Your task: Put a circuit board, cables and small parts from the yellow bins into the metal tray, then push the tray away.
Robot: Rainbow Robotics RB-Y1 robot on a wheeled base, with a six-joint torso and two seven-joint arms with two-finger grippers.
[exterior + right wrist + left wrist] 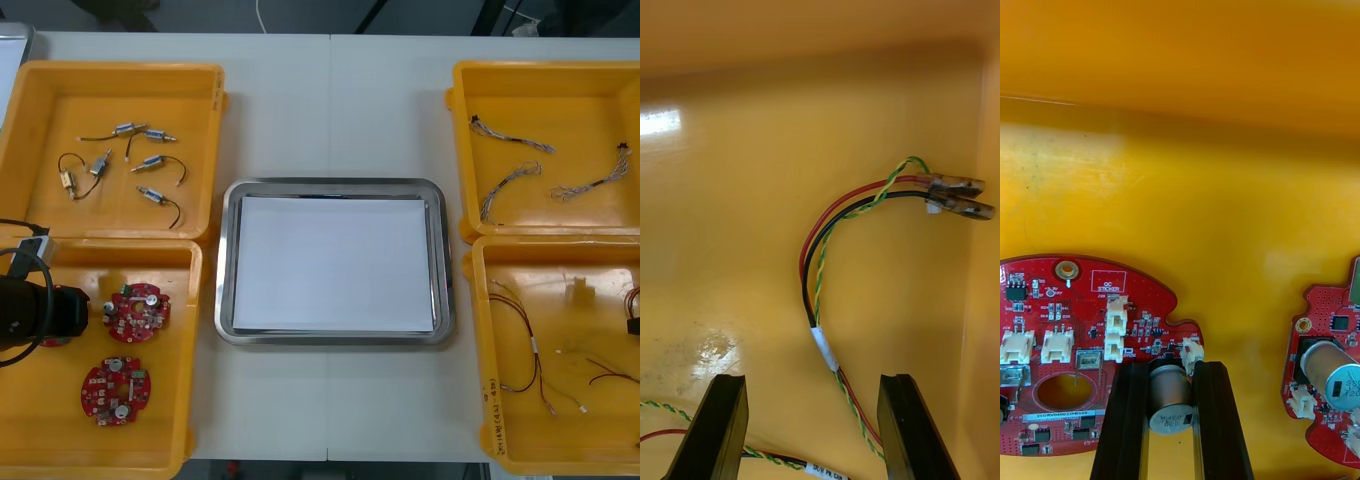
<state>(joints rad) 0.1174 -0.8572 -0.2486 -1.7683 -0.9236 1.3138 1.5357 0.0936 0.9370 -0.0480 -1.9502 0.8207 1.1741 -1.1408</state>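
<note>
While the left gripper (1169, 373) is clamped on a cylindrical part of a board (139, 312) in the near left bin (50, 420), a second board (115, 388) lies just beside it. The right gripper (811, 382) hangs, fingers spread, over a cable (824, 349) in the near right bin (560, 330). The tray (226, 270) sits between the bins.

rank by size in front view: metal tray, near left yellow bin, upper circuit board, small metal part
1. near left yellow bin, narrowly
2. metal tray
3. upper circuit board, at left gripper
4. small metal part
</note>
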